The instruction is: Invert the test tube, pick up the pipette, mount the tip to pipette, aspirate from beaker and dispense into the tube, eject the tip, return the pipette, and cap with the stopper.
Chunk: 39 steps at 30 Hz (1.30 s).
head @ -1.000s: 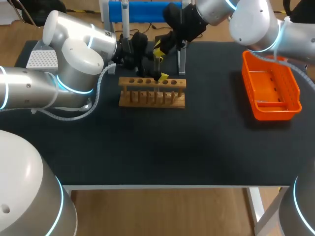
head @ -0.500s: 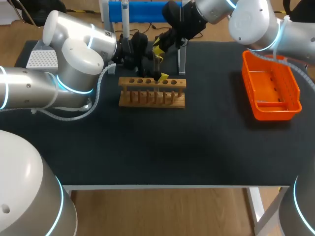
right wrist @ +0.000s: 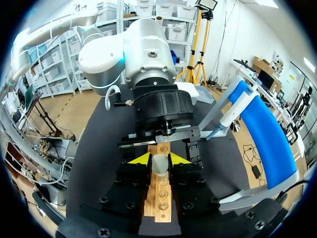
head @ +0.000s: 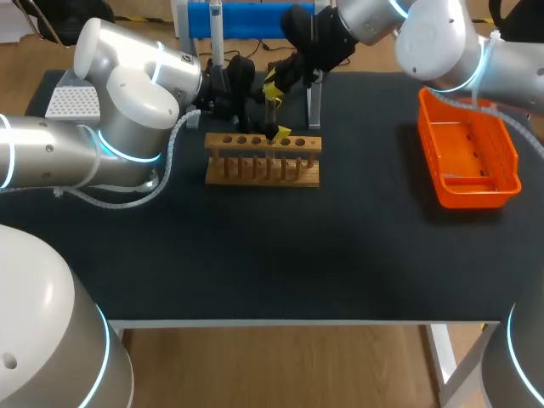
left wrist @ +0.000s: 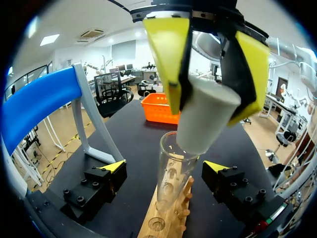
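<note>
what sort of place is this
Probably a chemistry-style lab bench set up for robot work: a wooden test tube rack, a glass test tube standing in it, and a stopper held in the right gripper over the tube.

Tube (left wrist: 173, 148) hemmed: right end effector (left wrist: 208, 106) above, left end effector (left wrist: 166, 168) flanking; rack (head: 263, 170) front open.

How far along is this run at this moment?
Nearly finished. Done: the pipette hangs on its blue stand, and the tube stands upright in the wooden rack. In hand: the right gripper holds the stopper, tilted, just above the tube's open mouth; the left gripper sits open on either side of the tube. Left: pressing the stopper in.
</note>
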Motion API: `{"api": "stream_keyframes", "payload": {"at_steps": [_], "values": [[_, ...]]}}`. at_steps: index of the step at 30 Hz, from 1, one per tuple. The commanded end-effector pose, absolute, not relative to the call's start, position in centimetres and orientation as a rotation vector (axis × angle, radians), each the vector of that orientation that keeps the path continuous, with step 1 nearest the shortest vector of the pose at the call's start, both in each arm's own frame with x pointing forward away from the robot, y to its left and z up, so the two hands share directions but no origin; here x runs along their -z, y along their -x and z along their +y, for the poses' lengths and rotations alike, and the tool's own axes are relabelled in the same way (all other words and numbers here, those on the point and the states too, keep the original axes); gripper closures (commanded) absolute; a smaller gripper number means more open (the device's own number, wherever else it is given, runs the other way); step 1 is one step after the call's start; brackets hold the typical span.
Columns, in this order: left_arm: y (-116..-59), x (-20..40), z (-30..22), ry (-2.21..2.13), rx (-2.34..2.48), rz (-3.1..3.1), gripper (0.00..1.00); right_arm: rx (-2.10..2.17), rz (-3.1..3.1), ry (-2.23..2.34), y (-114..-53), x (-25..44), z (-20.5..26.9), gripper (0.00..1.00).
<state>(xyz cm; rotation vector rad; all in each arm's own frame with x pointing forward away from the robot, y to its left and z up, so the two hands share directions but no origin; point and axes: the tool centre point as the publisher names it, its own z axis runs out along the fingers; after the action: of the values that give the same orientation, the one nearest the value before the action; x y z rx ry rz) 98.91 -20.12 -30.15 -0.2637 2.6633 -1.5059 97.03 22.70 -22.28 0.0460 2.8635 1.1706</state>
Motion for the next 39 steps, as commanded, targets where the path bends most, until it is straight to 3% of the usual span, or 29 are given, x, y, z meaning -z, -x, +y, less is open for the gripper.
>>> {"api": "stream_keyframes", "payload": {"at_steps": [1,39], "values": [[-98.8,30.1,-20.1,0.265,1.505,2.662,0.00,-1.175,2.870,-0.047,-97.2,22.8,22.7,1.00],[-98.8,30.1,-20.1,0.265,1.505,2.662,0.00,-1.120,2.854,-0.038,-97.1,22.0,22.5,1.00]]}}
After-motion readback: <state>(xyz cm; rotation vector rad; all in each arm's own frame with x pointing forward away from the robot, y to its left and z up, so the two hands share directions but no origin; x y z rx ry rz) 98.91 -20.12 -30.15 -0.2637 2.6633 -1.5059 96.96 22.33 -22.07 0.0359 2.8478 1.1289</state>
